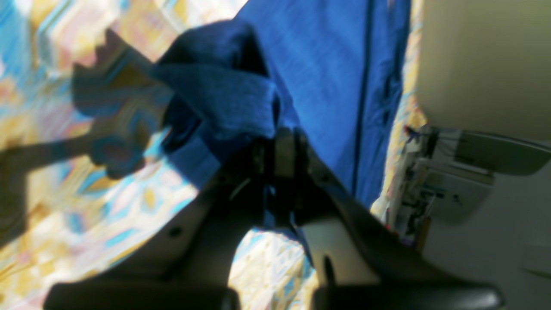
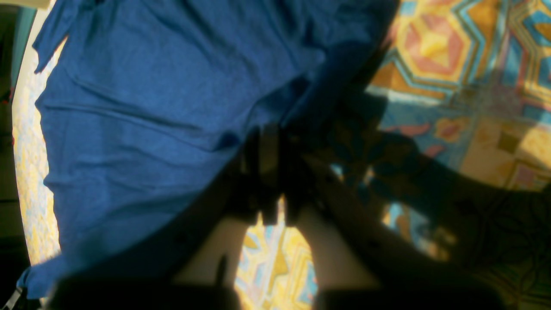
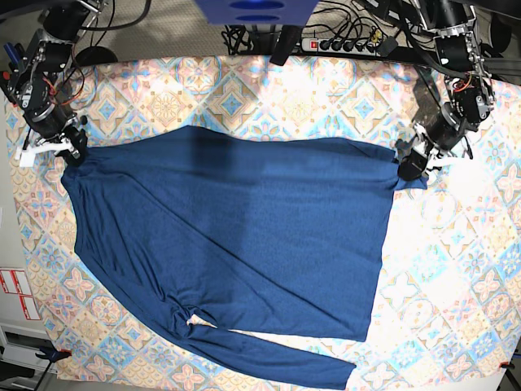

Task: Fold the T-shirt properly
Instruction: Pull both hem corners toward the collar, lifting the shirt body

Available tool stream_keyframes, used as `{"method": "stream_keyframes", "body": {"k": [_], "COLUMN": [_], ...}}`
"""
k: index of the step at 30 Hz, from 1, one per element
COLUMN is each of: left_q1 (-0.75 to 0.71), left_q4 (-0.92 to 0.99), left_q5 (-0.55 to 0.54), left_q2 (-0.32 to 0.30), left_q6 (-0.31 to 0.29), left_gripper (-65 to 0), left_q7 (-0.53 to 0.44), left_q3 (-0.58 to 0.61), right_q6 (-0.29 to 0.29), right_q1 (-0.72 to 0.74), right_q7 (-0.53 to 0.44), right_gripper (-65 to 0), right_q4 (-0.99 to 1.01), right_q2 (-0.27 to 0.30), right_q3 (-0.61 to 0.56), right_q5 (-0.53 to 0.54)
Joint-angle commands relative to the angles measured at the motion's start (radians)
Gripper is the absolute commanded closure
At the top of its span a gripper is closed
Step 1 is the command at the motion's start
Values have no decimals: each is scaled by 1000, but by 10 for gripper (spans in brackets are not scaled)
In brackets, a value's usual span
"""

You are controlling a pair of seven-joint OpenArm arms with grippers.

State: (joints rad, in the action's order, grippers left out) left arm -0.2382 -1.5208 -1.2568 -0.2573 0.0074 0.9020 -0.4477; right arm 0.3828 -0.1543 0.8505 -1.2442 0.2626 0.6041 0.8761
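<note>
Large dark navy-blue knit long-sleeved T-shirt partly lifted off pastel tile-patterned tablecloth. Left gripper and right gripper each clenched on far shirt corners. Judgement: fold under way, not yet finished.

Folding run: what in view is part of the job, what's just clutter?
Job:
- dark navy-blue long-sleeved knit T-shirt
- left gripper, shut on a shirt corner
- right gripper, shut on the opposite corner

Just there:
- pastel tile-patterned tablecloth
- black power strip

No readable text, label or number anywhere.
</note>
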Motion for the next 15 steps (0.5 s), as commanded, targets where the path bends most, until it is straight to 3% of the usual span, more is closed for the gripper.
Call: {"method": "stream_keyframes", "body": {"k": [1, 15], "left_q1": [23, 121], "left_q4": [-16, 84], "left_q5": [-10, -10], "left_q2": [-6, 19], "left_q6": [-7, -5], "left_gripper": [0, 0], "left_q7": [-2, 6], "left_q3": [-6, 0], "right_q6": [8, 6], "right_q1": [14, 65], "right_q7": [-20, -20], "right_gripper": [-3, -3], "right_q4": [-19, -19], "right_q2": [20, 20], "right_q3": [6, 4], "right_q5": [16, 16]}}
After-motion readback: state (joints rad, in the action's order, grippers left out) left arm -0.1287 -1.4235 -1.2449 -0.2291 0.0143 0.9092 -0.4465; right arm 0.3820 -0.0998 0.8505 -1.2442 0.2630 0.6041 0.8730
